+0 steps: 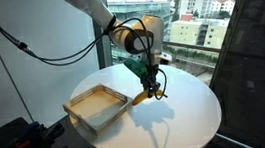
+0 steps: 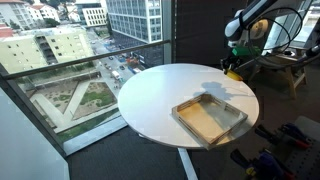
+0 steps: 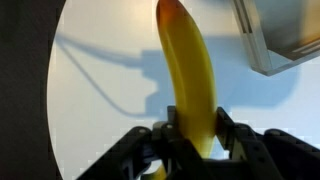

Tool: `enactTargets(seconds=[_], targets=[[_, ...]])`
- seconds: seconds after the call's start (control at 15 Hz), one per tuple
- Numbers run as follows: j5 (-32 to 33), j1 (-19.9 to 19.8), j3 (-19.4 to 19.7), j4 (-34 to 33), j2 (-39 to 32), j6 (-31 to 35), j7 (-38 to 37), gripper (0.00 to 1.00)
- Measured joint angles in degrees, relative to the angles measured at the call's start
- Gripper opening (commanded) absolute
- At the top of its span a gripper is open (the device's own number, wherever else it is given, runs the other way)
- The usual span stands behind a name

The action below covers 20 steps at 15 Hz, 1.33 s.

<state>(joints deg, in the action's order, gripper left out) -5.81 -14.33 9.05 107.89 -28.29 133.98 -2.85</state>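
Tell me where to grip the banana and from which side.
As held now: gripper shut on the banana near its middle, pinched across its narrow width, coming from above. Long and slim, it probably fits the jaws only crosswise.

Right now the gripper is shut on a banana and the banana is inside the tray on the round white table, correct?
Not quite. The gripper is shut on the banana, but the banana is not inside the tray: the wrist view shows it over the bare round white table, beside the tray.
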Motion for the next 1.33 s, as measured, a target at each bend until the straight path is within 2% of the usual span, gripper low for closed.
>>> enactTargets(seconds=[0.4,1.33], targets=[[0.0,0.8,0.0,0.1,2.1,-3.7,0.0,0.16],[1.4,3.2,0.0,1.9,6.8,-2.7,0.0,0.16]])
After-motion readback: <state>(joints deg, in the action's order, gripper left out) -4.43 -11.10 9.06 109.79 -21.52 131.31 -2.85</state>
